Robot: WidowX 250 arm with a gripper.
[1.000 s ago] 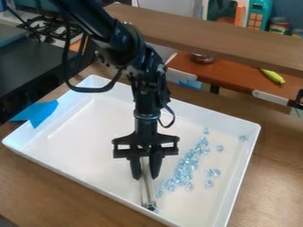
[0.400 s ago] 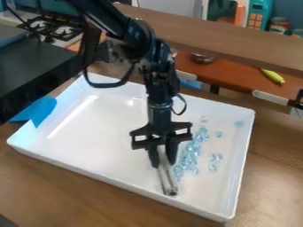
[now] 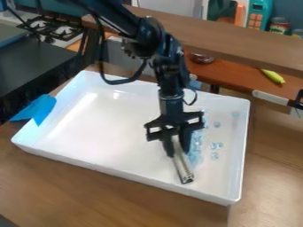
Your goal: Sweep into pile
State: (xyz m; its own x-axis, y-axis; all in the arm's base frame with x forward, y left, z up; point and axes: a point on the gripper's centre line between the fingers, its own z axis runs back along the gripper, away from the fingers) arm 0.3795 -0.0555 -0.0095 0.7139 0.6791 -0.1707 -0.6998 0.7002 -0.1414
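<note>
Basically, the black gripper [image 3: 179, 155] clamps a long silvery bar [image 3: 184, 170] in the white rectangular tray [image 3: 89, 128], probably to shove glassy blue beads [image 3: 215, 145] broadside.

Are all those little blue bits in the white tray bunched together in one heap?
No, a few blue bits lie apart from the main streak, scattered on the floor of the white tray.

Looks down at a slant from above the six o'clock side of the glossy white rectangular tray [image 3: 106, 133], fairly near, facing twelve o'clock towards the long brown wooden board [image 3: 219, 37].
</note>
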